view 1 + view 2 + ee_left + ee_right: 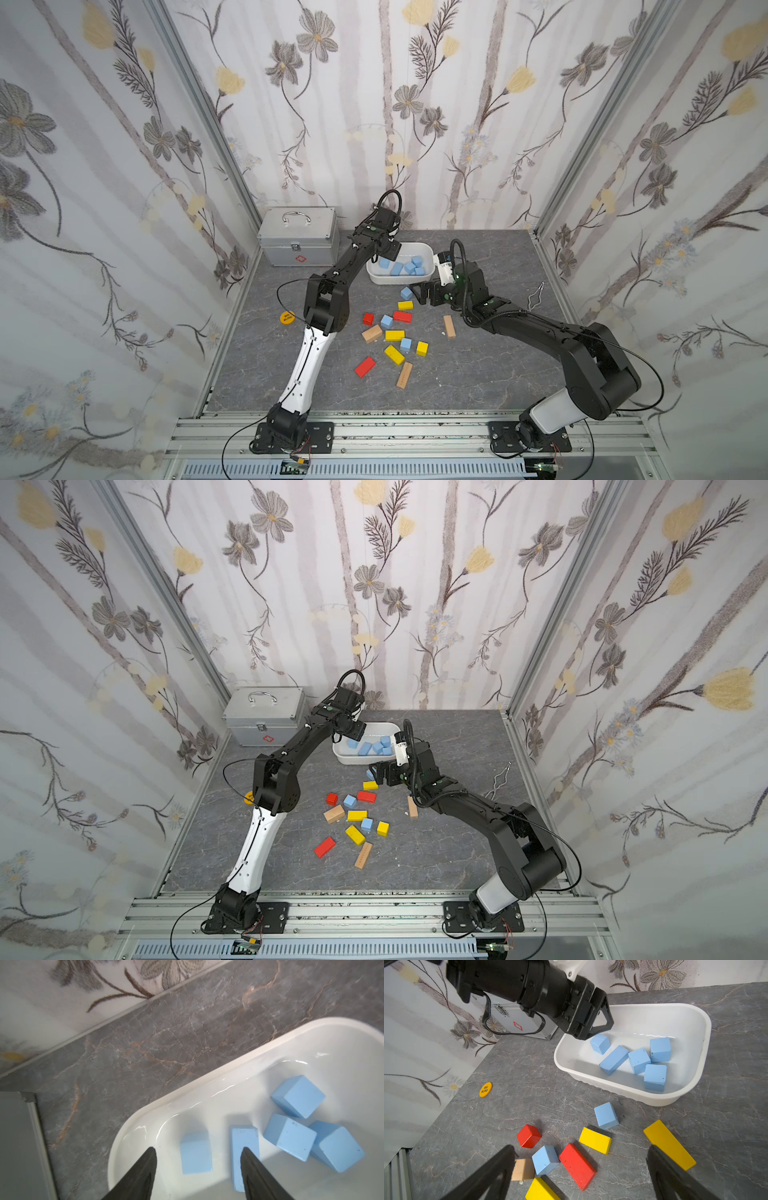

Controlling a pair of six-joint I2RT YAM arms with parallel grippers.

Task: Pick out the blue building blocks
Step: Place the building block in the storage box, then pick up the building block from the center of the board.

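Several blue building blocks (401, 267) (368, 748) lie in the white bin (415, 246) (704, 1028): cubes and one longer bar (613, 1059). My left gripper (389, 249) (199, 1149) hangs open over the bin's left end. It holds nothing; a loose cube (196, 1155) lies below its jaws, and the bar (245, 1142) beside one finger. Three more blue cubes rest on the table (406, 293) (386, 321) (405, 344). My right gripper (419, 293) (581, 1147) is wide open and empty, low over the pile near the cube (606, 1115) in front of the bin.
Red (365, 366), yellow (394, 354) and tan (371, 333) blocks are scattered among the blue ones. A tan bar (449, 326) lies by the right arm. At the back left stands a silver case (297, 241). A yellow token (286, 317) and a wire tool (536, 295) lie at the sides.
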